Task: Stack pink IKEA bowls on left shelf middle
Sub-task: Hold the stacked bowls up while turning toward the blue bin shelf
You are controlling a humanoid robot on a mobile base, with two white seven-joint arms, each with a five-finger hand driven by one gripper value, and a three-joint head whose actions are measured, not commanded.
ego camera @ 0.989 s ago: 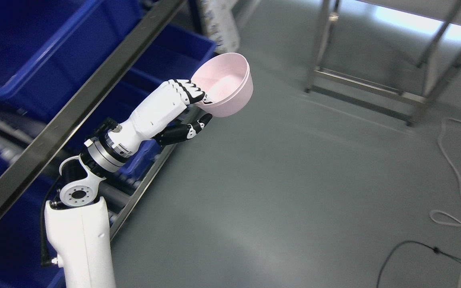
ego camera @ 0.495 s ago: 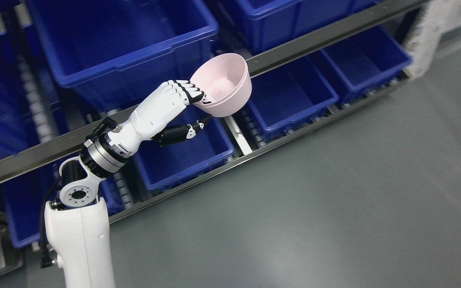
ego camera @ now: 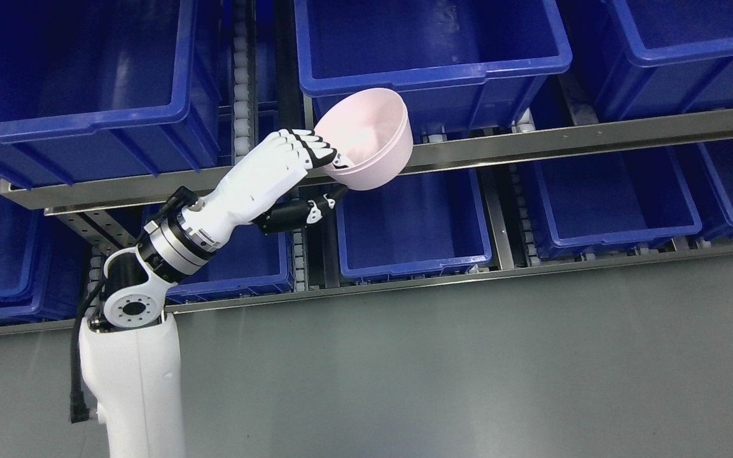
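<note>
Head view shows our left hand (ego camera: 290, 159) with fingers (ego camera: 315, 147) hooked over the pink bowl's (ego camera: 373, 137) near rim, thumb beneath. Beyond the fingertips stand blue bins (ego camera: 430, 57); no stack shows, so we judge placing remains.

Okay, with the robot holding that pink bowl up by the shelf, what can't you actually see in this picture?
- Head view: right hand, out of frame.
- Pink bowl: part of its near rim covered by the left hand.
- Upper blue bins: cut off by the top edge.
- Lower blue bins: rear parts hidden under the shelf rail.
</note>
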